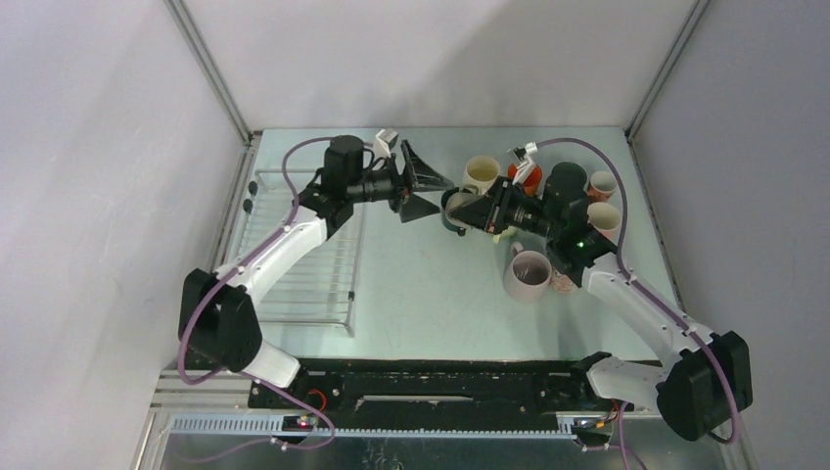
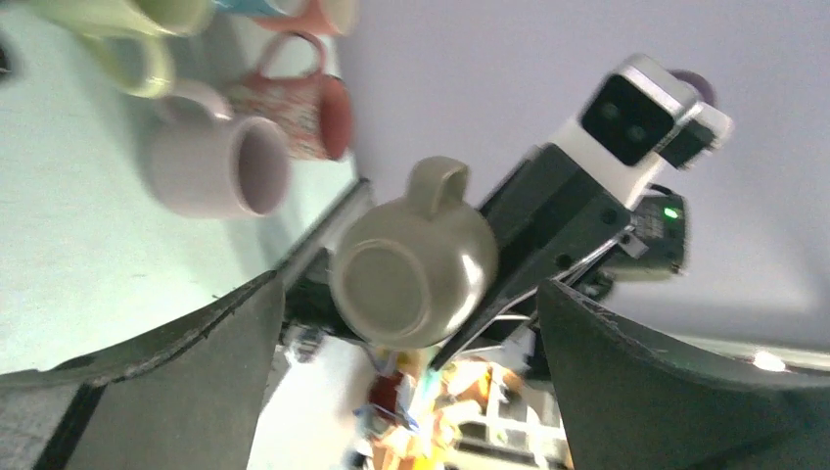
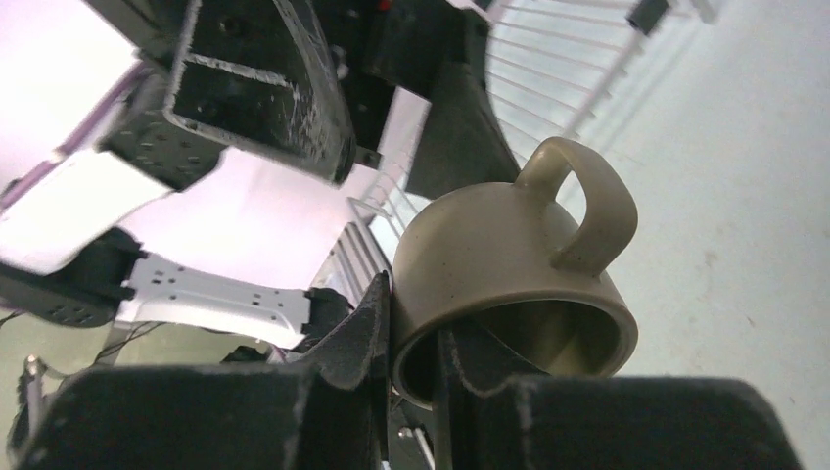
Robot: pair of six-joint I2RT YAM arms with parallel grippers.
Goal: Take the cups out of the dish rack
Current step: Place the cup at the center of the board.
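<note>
The dish rack (image 1: 313,274) sits on the counter (image 1: 431,304); right of it stand other cups (image 1: 529,276); farther back, the right hand (image 3: 413,318) pinches the rim of a beige cup (image 3: 489,264); the left hand (image 1: 436,188) gapes wide, facing it

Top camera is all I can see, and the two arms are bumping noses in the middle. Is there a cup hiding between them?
Observer: Yes. The right wrist view shows the right gripper pinching a beige cup by its rim, one finger inside, one outside.
Operator: Is the other arm grabbing it too?
Observer: No. The left wrist view shows the left gripper wide open, its fingers either side of the cup, not touching.
Operator: Which way does it point?
Observer: Its flat bottom faces the left wrist camera.
</note>
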